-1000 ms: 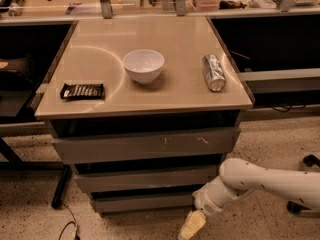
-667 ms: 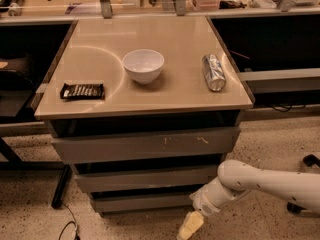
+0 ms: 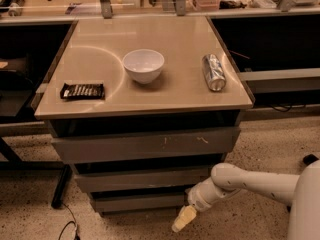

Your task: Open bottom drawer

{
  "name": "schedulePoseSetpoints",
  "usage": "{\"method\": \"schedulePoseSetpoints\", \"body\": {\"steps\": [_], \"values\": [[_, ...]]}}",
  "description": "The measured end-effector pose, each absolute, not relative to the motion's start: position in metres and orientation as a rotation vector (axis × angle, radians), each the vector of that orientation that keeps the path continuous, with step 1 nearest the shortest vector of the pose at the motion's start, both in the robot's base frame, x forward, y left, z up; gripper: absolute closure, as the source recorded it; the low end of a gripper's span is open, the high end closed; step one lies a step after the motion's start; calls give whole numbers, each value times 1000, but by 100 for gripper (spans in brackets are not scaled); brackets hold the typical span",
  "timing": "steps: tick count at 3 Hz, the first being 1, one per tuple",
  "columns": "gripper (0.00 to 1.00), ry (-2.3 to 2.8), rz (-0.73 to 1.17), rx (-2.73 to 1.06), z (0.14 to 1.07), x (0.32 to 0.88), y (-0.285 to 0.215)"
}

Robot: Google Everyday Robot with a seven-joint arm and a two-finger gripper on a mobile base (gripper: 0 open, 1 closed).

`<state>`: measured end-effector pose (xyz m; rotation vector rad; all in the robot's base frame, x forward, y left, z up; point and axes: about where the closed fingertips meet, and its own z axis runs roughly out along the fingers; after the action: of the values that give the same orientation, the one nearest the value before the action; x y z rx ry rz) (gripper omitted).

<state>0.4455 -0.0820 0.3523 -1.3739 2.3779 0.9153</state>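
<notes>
The bottom drawer is the slimmest grey front, lowest of three under the tan table, and it sits closed. My gripper hangs low near the floor, just below and in front of the right end of the bottom drawer. Its yellowish tip points down and left. The white arm reaches in from the right. The mid-sized grey front and the widest front with pale scratch marks sit above, both closed.
On the table top lie a white bowl, a silver can on its side and a dark snack bar. A black stand foot and a cable rest on the speckled floor at the left.
My arm and gripper have shifted slightly left and down, closer to the right end of the bottom drawer. The drawers and table items have not moved.
</notes>
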Motion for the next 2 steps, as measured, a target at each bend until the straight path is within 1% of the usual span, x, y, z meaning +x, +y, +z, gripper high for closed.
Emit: {"method": "schedulePoseSetpoints", "body": {"steps": [1,2], "values": [[0,2372,869,-1349,319,466,-85],[0,2385,861,-1346,311,467,-84]]}}
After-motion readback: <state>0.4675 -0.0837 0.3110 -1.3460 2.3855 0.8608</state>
